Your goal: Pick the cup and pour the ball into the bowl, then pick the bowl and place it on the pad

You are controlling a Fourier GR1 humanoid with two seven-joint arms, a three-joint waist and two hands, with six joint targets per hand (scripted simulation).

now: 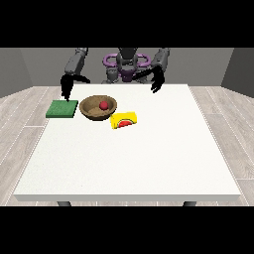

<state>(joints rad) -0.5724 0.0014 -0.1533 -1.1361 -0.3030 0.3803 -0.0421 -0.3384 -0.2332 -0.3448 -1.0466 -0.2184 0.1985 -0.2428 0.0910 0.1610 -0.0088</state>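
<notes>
You have a small red ball inside the brown wooden bowl, yellow cup on its side touching the bowl, flat green square pad beside it, hand at the view's left hanging over the pad, fingers straight, hand at the view's right raised, fingers relaxed, white table.

A large white counter fills the middle of the view, its top plain and evenly lit, its front edge a thin pale band. Two dark legs show just under that front edge, one near each corner. Around it lies a floor of light grey-brown planks. Behind stand plain grey walls, darker toward the far corners at either side. The light is soft and even.
</notes>
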